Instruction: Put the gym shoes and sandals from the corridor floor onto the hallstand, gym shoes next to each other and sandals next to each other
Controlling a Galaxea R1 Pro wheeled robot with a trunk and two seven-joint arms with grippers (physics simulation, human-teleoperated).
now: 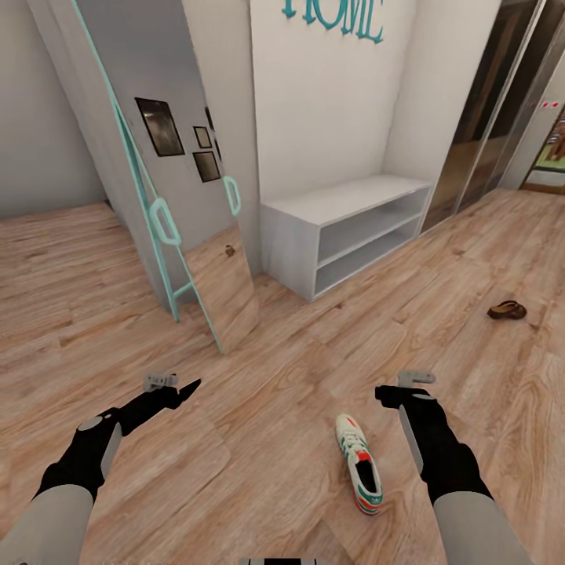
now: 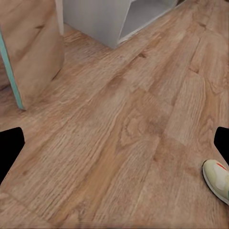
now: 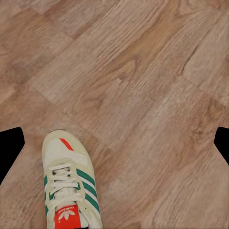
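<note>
One gym shoe [image 1: 359,473] lies on the corridor floor [image 1: 275,369], white with green stripes and red-orange accents, toe pointing away from me. My right gripper [image 1: 402,384] hovers open just to its right and slightly ahead; in the right wrist view the shoe [image 3: 69,186] lies below it with empty fingers apart. My left gripper [image 1: 176,384] hangs open over bare floor at the left; the shoe's toe [image 2: 217,179] shows in its view. One dark brown sandal [image 1: 507,311] lies far right on the floor. The light-grey hallstand [image 1: 345,227] stands against the wall ahead, its shelves empty.
A tall mirror [image 1: 180,196] with a teal frame leans against the wall left of the hallstand, its foot on the floor. Teal lettering [image 1: 333,14] hangs above the rack. Dark sliding doors [image 1: 494,102] run along the right wall.
</note>
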